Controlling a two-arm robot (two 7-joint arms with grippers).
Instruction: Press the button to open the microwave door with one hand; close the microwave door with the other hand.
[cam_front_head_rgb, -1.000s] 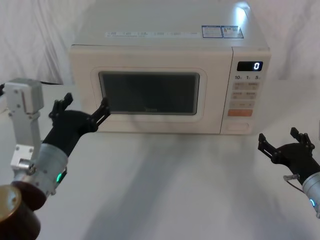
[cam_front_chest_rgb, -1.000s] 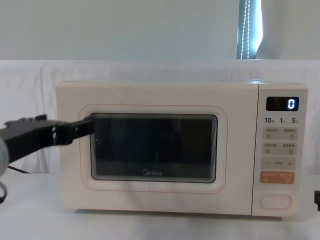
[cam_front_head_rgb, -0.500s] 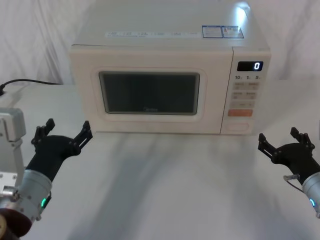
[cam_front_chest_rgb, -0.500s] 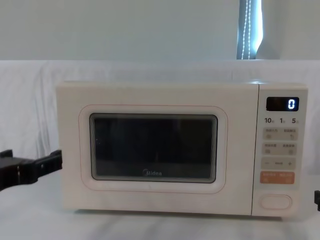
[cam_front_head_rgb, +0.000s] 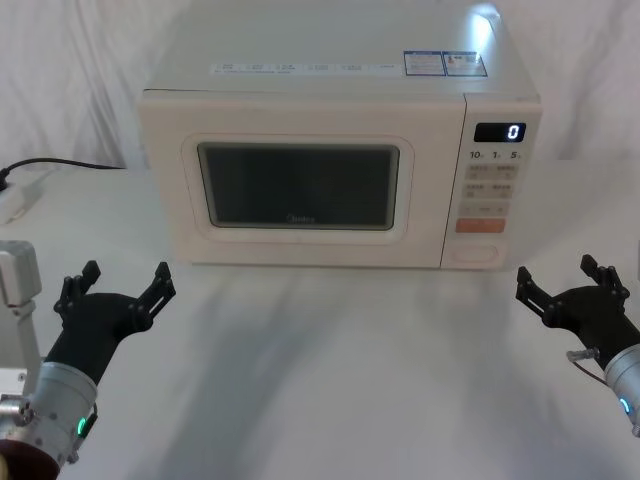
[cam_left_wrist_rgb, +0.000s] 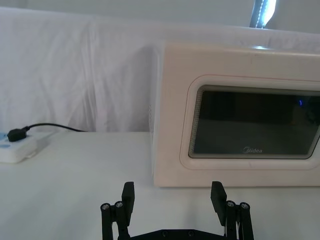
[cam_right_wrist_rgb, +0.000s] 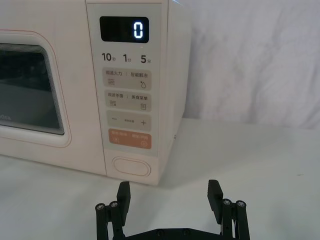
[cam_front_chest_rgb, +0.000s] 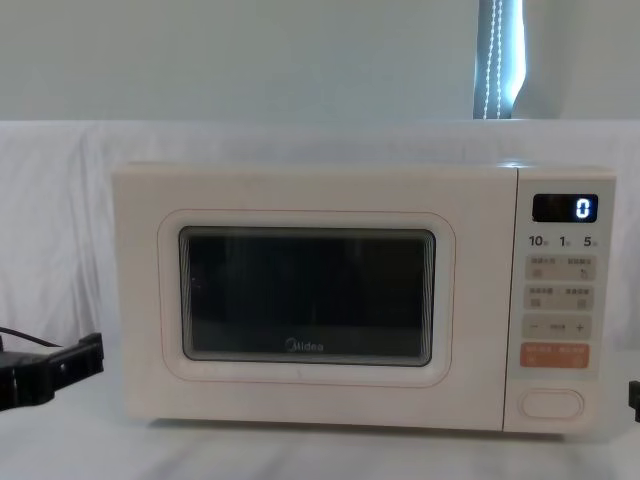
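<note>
- The left hand (cam_front_head_rgb: 112, 288), a black blocky two-fingered gripper, sits at the lower left of the head view, fingers spread wide and holding nothing, on the white-draped bench (cam_front_head_rgb: 330, 370) in front of the oven's left corner.
- A white power strip with a black cable (cam_left_wrist_rgb: 20, 145) lies at the left edge of the left wrist view, apart from everything else.
- The cream-white boxy microwave (cam_front_head_rgb: 330, 70) fills the upper middle of the head view; its cream-white microwave door with the big dark glass window (cam_front_head_rgb: 300, 185) lies flush and shut, up and to the right of the left hand, its long axis running left-right.
- Grey "Midea" lettering sits on the window at its bottom centre in the chest view.
- On the panel at the right: a black display showing "0", then "10", "1", "5", small printed keys I cannot read, "−" and "+", and an orange key.
- The large plain cream pill-shaped button (cam_right_wrist_rgb: 131, 166) lies lowest on the panel, long axis horizontal, unmarked.
- The right hand (cam_front_head_rgb: 572, 290), at the lower right of the head view, is likewise wide open and empty; the button lies forward and slightly left of it, so it looks the nearer arm for the press.
</note>
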